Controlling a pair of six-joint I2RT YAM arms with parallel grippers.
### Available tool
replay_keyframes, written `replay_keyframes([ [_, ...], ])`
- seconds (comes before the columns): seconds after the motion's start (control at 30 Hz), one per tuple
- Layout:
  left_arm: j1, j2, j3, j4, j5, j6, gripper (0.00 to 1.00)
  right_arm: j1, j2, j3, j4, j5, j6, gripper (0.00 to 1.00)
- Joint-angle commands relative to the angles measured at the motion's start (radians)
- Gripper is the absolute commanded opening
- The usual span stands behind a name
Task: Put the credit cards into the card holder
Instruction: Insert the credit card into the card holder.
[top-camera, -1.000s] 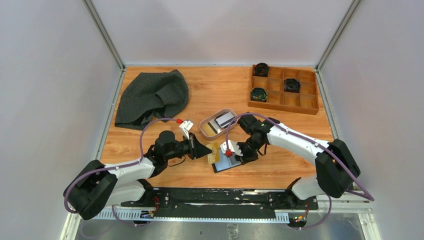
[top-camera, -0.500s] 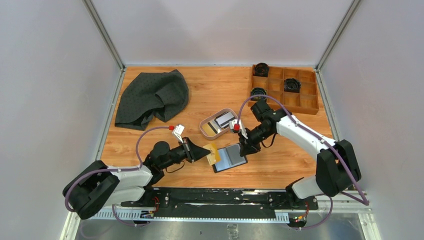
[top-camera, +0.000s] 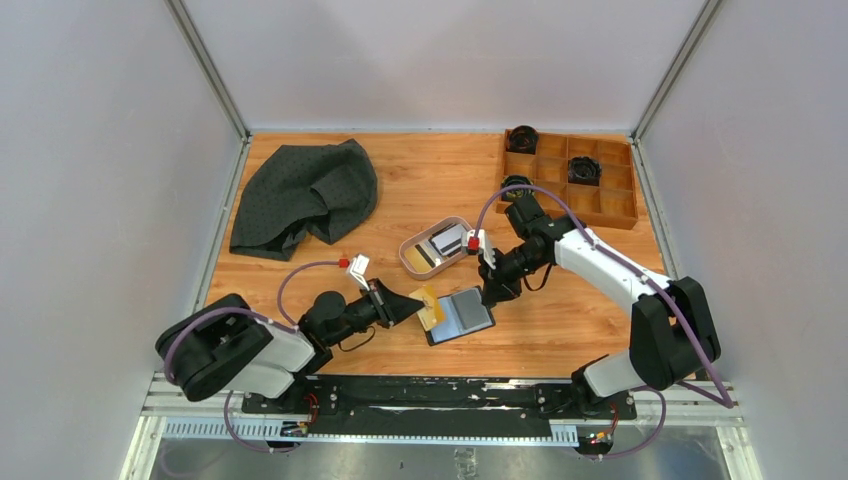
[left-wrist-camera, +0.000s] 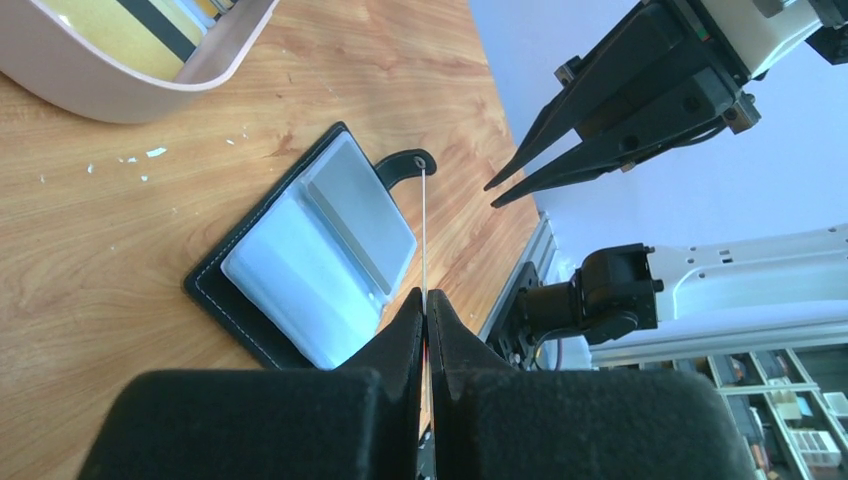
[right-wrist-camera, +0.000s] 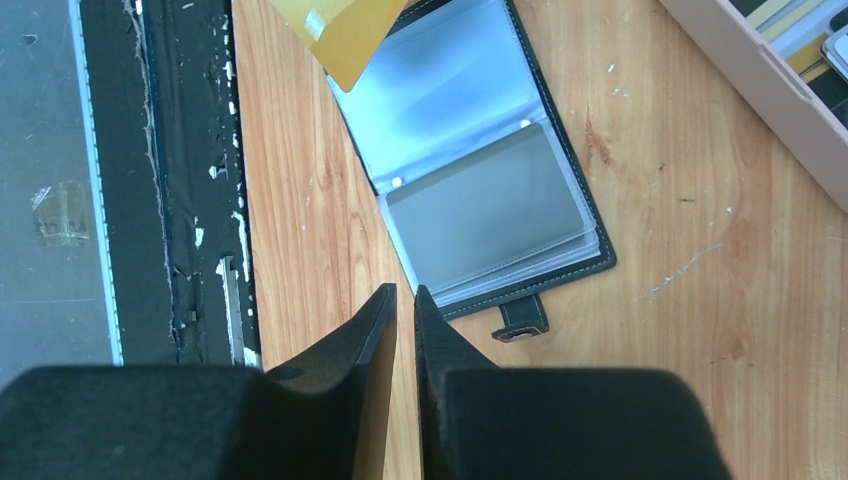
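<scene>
The black card holder (top-camera: 461, 315) lies open on the table, with a silver-grey card (right-wrist-camera: 485, 215) in its right clear pocket. It also shows in the left wrist view (left-wrist-camera: 310, 250). My left gripper (top-camera: 412, 303) is shut on a gold-yellow credit card (top-camera: 429, 306) and holds it at the holder's left edge. That card is edge-on in the left wrist view (left-wrist-camera: 424, 230), and its corner shows over the holder in the right wrist view (right-wrist-camera: 345, 35). My right gripper (top-camera: 488, 296) hovers at the holder's far right corner, jaws almost together and empty (right-wrist-camera: 403, 290).
A pinkish oval tray (top-camera: 409, 252) holding more cards sits just behind the holder. A grey cloth (top-camera: 300, 195) lies at the back left. A wooden compartment box (top-camera: 617, 208) with black round parts stands at the back right. The table's front rail (right-wrist-camera: 150, 200) runs close by the holder.
My right gripper has lifted off the holder's right side and swung back to its far right corner. My left gripper has turned in place, keeping the gold card at the holder's left edge.
</scene>
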Motion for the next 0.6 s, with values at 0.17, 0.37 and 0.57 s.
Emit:
replay_keyframes([
  [0.17,-0.037,0.224,-0.034,0.278,-0.047,-0.037,0.0,-0.016,0.018,0.006,0.002,0.033,0.017,0.15],
  [0.37,-0.059,0.234,-0.036,0.278,-0.083,-0.016,0.0,-0.016,0.018,0.006,0.002,0.034,0.018,0.15],
  [0.57,-0.068,0.231,-0.046,0.277,-0.117,-0.015,0.0,-0.016,0.025,0.005,0.002,0.034,0.02,0.15],
])
